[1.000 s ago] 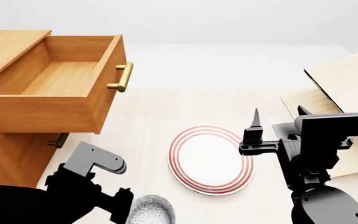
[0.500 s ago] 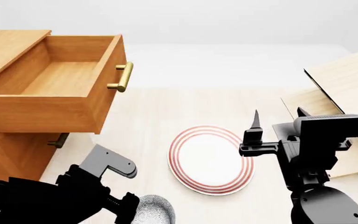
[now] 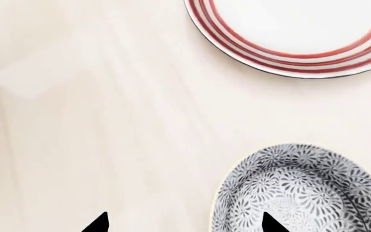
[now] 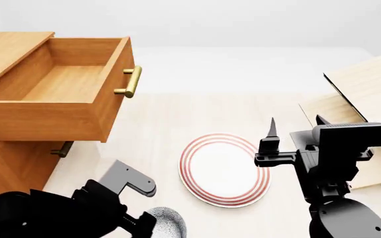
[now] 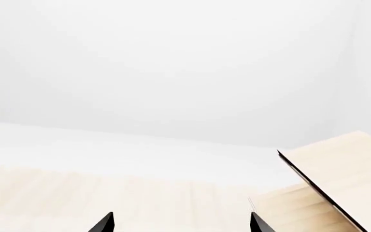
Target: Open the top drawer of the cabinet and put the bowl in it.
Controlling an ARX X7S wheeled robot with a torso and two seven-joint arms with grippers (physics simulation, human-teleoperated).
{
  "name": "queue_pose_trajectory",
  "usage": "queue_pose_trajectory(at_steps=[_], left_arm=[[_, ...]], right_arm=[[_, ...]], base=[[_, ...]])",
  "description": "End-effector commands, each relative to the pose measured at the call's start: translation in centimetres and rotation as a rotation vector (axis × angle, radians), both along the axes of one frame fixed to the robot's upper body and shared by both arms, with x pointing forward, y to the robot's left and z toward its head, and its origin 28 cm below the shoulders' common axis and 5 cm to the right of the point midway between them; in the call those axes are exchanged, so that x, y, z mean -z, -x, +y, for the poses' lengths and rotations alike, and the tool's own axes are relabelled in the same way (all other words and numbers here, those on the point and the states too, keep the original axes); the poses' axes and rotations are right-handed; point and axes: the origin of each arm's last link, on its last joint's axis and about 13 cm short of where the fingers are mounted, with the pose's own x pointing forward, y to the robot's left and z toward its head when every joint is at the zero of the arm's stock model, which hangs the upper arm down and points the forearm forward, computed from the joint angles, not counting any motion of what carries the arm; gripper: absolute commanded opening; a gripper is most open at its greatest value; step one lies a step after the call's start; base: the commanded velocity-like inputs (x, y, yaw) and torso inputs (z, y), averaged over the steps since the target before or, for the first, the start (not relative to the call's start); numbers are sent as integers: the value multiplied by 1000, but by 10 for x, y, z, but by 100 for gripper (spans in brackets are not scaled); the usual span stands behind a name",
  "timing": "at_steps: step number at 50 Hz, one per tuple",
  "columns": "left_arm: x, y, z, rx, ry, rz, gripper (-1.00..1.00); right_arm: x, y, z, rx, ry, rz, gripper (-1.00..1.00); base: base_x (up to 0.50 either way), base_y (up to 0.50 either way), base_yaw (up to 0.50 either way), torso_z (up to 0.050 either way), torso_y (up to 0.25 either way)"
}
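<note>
Over on the far left, the cabinet has its top drawer pulled right out, the brass handle facing the middle of the scene, and nothing visible inside the box. A lower drawer's handle peeks out from under it.

Low down near the bottom edge of the head view, the left gripper hangs over the pale wooden surface. Its fingers are spread apart, and in the wrist view one tip sits over bare surface while the other shows over the bowl. The bowl rests on the surface, well apart from the drawer; it's partly hidden behind the arm from the head camera, so whether a finger actually touches the rim is hard to call.

Just beside the bowl, not touching it, is the red-ringed plate, flat on the surface.

Right of the plate, the right gripper is raised, fingers apart and holding nothing, aimed at open space. Furthest right is the pale tilted shelf rack.
</note>
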Motion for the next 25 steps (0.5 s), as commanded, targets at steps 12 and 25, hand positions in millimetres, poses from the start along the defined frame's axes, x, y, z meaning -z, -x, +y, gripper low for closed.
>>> queue_pose_trajectory(at_steps=[12, 25], left_arm=[[15, -1, -5, 27, -10, 38, 100], [26, -1, -8, 36, 3, 62, 100]], right_arm=[[1, -2, 0, 0, -5, 6, 100], [3, -3, 0, 1, 1, 12, 100]], base=[[0, 0, 0, 0, 0], [0, 0, 0, 0, 0]])
